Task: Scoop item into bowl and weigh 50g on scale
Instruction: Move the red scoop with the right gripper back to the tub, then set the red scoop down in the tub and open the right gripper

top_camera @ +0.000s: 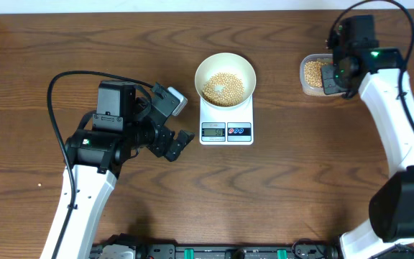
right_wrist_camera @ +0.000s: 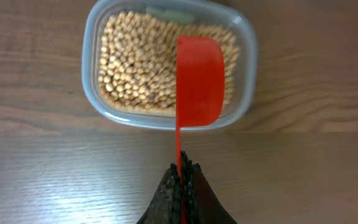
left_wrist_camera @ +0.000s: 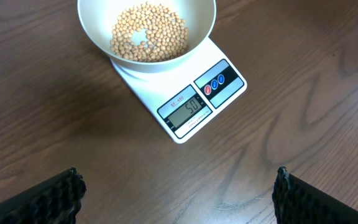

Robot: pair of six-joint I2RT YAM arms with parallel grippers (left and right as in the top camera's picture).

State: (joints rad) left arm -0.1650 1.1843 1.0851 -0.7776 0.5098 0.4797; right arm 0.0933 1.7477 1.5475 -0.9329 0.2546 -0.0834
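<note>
Red scoop (right_wrist_camera: 199,78) pinched in right gripper (right_wrist_camera: 180,169) above bean tub (right_wrist_camera: 87,62); left gripper (left_wrist_camera: 178,180) spread; held still in the air, clear of scale (left_wrist_camera: 191,106).

Only thing I can actually read off my left wrist cam is the 50 on the scale (left_wrist_camera: 180,93) display (left_wrist_camera: 187,107), the tiny red label (left_wrist_camera: 178,99) just above it is too blurry, and from overhead the digits are too small.

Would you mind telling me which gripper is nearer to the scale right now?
Left. The left gripper is open just beside the scale, while the right gripper is farther off, holding a red scoop over the bean container.
</note>
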